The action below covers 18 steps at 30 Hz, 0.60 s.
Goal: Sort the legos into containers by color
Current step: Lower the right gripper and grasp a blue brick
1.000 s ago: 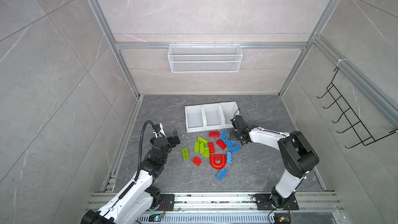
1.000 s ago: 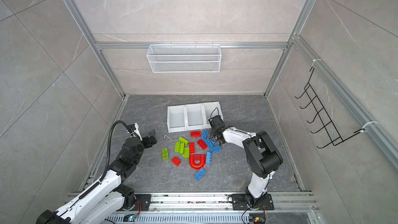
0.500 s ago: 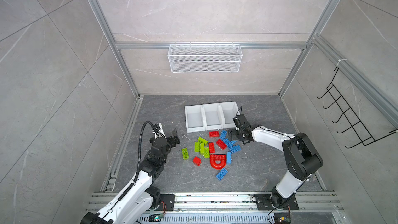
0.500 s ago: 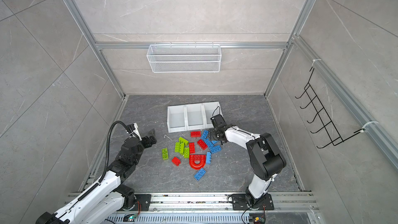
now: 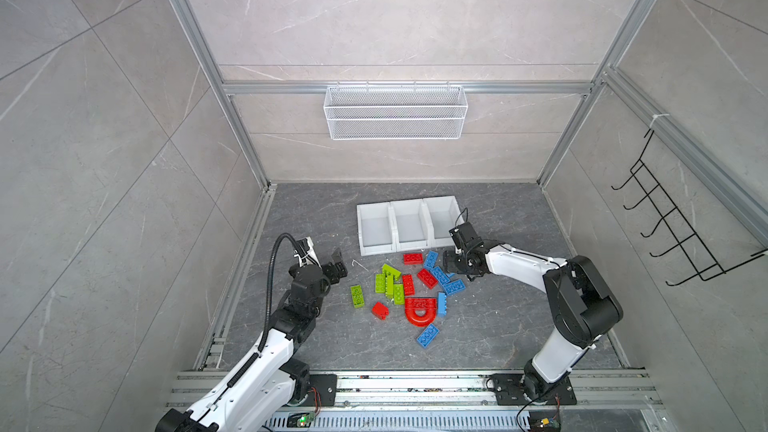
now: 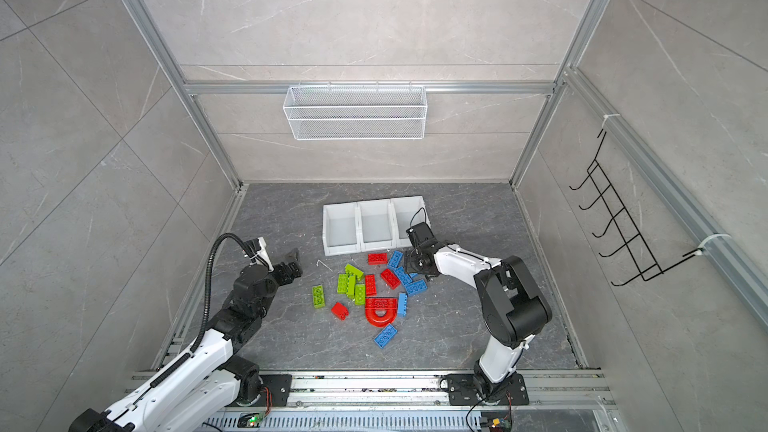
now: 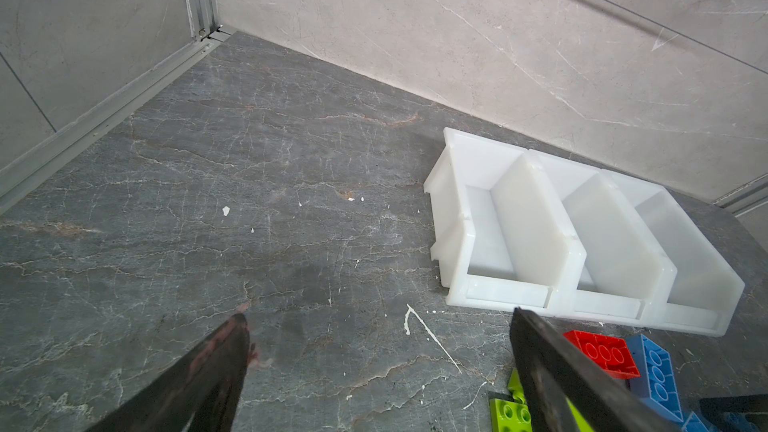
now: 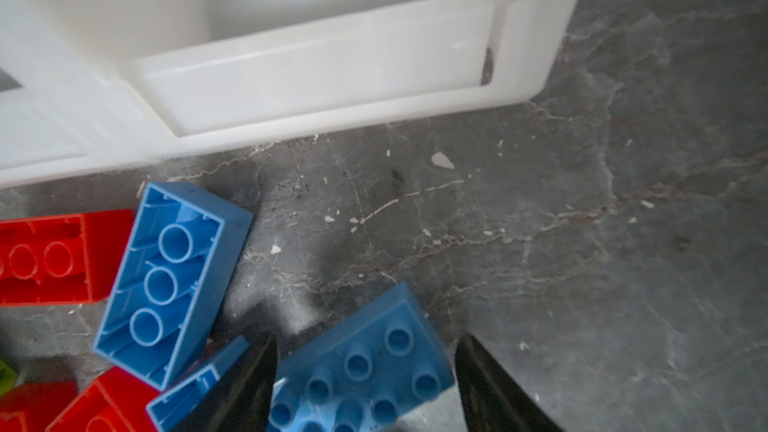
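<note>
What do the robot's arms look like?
Both have smooth white shells with chunky black joints. The left arm carries a ribbed black hose looping beside it; the right arm has no such hose. The left fingers and right fingers are black and pointed like beaks, the left ones scuffed reddish.

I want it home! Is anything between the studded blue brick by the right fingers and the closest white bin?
Nothing visible. Only bare floor lies between the blue brick and the low front of the nearest bin. An upside-down blue brick lies off to one side.
</note>
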Available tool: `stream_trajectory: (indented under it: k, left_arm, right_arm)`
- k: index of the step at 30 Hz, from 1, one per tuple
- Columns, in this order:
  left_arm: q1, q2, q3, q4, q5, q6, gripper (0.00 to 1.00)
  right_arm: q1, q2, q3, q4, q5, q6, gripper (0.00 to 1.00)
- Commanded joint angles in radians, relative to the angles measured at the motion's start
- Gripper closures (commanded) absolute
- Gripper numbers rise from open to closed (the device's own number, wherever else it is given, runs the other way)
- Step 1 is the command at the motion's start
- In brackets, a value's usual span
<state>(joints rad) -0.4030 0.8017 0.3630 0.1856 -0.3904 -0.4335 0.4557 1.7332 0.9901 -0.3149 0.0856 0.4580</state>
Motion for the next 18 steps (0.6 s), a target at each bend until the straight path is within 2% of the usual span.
stream_trajectory:
  k: [1,7,10,12,18]
  left_arm:
    - [0.003,-0.013,0.005,0.020,-0.006,0.015,0.01]
    - [0.003,-0.013,0.005,0.019,-0.012,0.019,0.01]
    - [0.004,-0.010,0.004,0.021,-0.014,0.019,0.01]
    - [0.004,-0.007,0.004,0.021,-0.015,0.021,0.01]
    - [0.004,0.000,0.005,0.026,-0.010,0.022,0.01]
  right_arm:
    - [0.005,0.044,0.014,0.009,-0.014,0.025,0.30]
    - [0.007,0.101,0.069,0.018,-0.021,0.015,0.31]
    - [0.008,0.124,0.105,-0.007,-0.008,-0.003,0.37]
    - [0.008,0.133,0.122,-0.029,0.018,-0.018,0.45]
    - [0.007,0.117,0.117,-0.040,0.063,-0.044,0.52]
